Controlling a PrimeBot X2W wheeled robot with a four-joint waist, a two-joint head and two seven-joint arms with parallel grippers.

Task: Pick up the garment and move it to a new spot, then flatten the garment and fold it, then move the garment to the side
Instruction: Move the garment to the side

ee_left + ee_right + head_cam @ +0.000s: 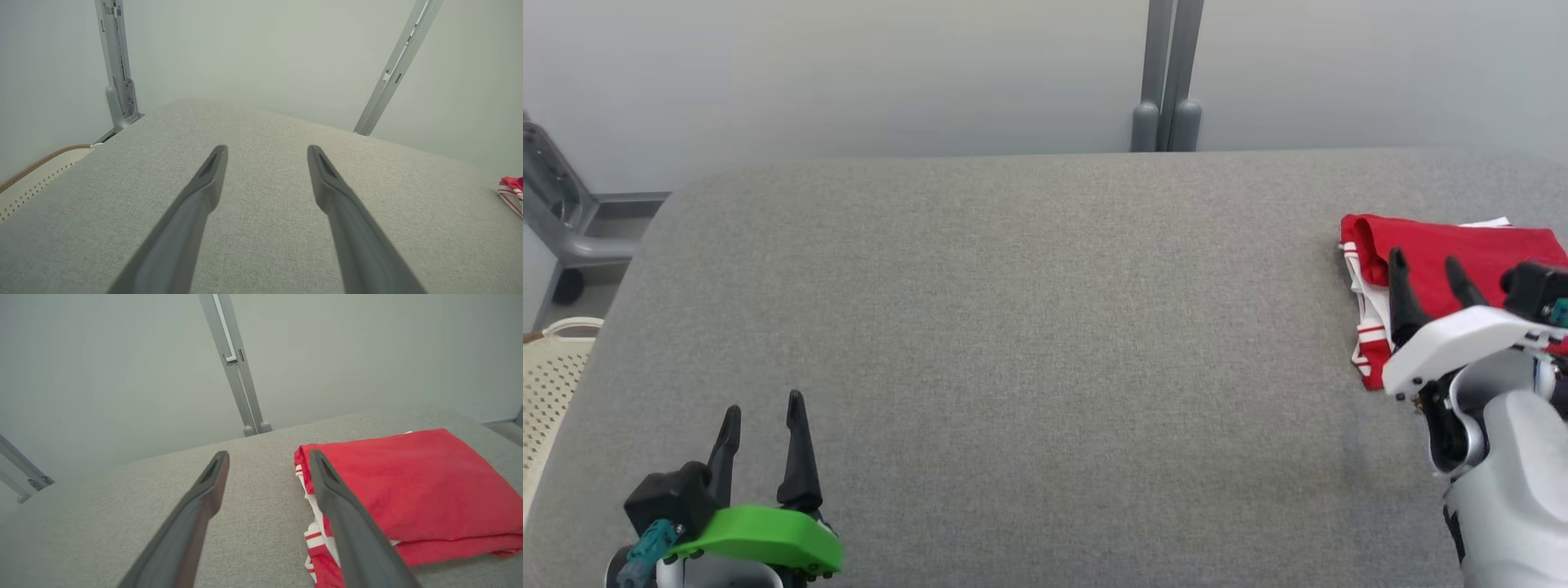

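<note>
The folded red garment lay near the desk's right edge, its near corner beneath the right gripper, jaws wide and empty; the wrist view caught its striped layers. The left gripper, jaws spread, empty, faced open desk, garment far right of them

Red garment folded, white-striped layers showing at its left edge, lying on grey surface. Empty right hand spread wide; one finger crosses garment's left edge, other left of garment. Grey post behind garment, leftward.
</note>
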